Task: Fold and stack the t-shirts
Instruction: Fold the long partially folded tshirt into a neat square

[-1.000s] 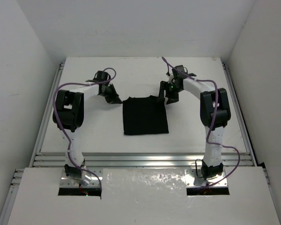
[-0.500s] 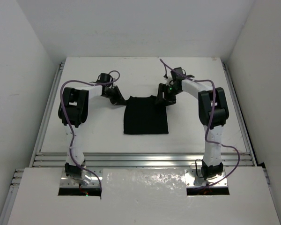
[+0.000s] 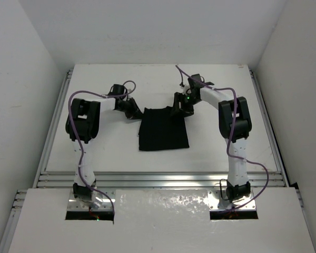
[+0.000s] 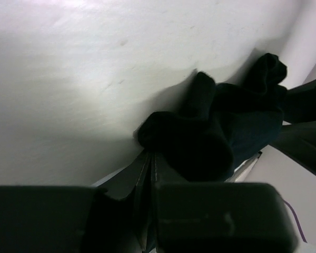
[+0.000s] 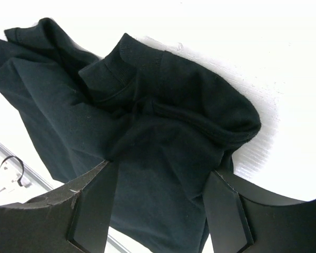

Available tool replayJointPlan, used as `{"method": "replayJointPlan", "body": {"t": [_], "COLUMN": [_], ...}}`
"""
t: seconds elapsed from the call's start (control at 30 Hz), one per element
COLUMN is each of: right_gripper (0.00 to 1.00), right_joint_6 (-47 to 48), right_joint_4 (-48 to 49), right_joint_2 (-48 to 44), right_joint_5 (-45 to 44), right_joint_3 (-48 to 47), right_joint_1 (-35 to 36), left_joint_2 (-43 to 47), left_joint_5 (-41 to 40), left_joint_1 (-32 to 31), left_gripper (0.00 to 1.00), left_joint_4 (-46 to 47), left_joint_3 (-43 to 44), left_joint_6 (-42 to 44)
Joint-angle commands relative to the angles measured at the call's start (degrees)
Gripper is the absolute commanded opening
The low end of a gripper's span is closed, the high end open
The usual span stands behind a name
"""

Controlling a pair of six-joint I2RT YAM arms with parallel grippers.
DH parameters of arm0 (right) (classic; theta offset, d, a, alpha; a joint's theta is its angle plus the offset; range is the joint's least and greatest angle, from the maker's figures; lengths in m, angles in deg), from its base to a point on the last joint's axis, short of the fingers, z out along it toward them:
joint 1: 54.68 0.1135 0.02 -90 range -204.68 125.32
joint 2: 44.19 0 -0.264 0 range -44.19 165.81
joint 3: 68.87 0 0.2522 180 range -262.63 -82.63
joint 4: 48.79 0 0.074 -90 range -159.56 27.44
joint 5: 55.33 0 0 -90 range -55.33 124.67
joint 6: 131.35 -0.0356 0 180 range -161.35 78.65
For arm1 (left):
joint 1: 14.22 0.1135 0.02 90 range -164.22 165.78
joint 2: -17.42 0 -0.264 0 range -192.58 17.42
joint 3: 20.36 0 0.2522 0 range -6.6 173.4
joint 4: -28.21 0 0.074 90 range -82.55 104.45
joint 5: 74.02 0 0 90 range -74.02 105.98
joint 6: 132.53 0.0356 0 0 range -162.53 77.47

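Black shirt lies on the white bench, folded to a rough rectangle, and bench shows on every side of it. The shirt's near part is flat with straight edges. Its far edge is rumpled and both far corners are bunched up.

Left gripper is at the shirt's far-left corner. It is closed, fingers pressed together. In the left wrist view a lump of cloth sits right at the tips, touching them. Can't tell if any cloth is pinched between them.

Right gripper is at the shirt's far-right corner. It is open, fingers spread to either side of a raised fold. In the right wrist view cloth fills the gap between them, and a ribbed edge shows on the fold beyond the tips.

White arms with purple cables reach in from the shirt's left and right.
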Motion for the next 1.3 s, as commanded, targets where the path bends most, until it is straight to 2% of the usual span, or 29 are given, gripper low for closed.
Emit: {"method": "replayJointPlan", "body": {"t": [0.0,0.13,0.27,0.47,0.67,0.8,0.9,1.0,1.07,1.27], "right_gripper": [0.64,0.67,0.67,0.68,0.69,0.69,0.69,0.69,0.68,0.68], "right_joint_6": [1.27,0.65,0.21,0.39,-0.4,-0.67,-0.93,-1.02,-1.02,-0.58], "right_joint_4": [-0.24,0.9,0.99,0.47,0.47,0.38,0.81,1.08,1.25,2.49], "right_joint_2": [-1.21,-3.32,-3.59,-3.59,-2.97,-1.74,-1.65,-1.74,-1.91,-3.5], "right_joint_5": [-1.03,-0.33,-0.15,0.11,1.61,1.52,1.52,1.7,1.78,1.96], "right_joint_3": [-1.04,0.9,1.17,0.38,-1.02,-1.91,-1.82,-1.38,-0.85,1.43], "right_joint_1": [0.42,0.42,0.42,0.33,0.16,0.24,0.24,0.24,0.24,0.24], "left_joint_2": [4.1,7.62,7.54,10.61,12.03,9.83,8.33,7.89,7.28,4.55], "left_joint_5": [-8.93,-9.74,-4.04,-0.34,13.98,14.79,12.95,12.06,11.89,8.99], "left_joint_1": [2.2,4.22,5.11,5.28,4.32,2.91,2.12,1.77,1.77,1.77], "left_gripper": [0.05,0.14,0.15,0.11,0.11,0.21,0.34,0.35,0.31,0.3], "left_joint_4": [-1.18,-0.22,3.73,7.33,21.05,18.95,11.77,11.47,12.0,8.31], "left_joint_3": [-4.6,-4.78,-3.91,-3.55,-9.17,-9.61,-8.04,-8.12,-7.86,-2.94], "left_joint_6": [0.24,0.94,1.03,1.74,-3.35,-1.44,1.63,2.44,2.35,4.89]}}
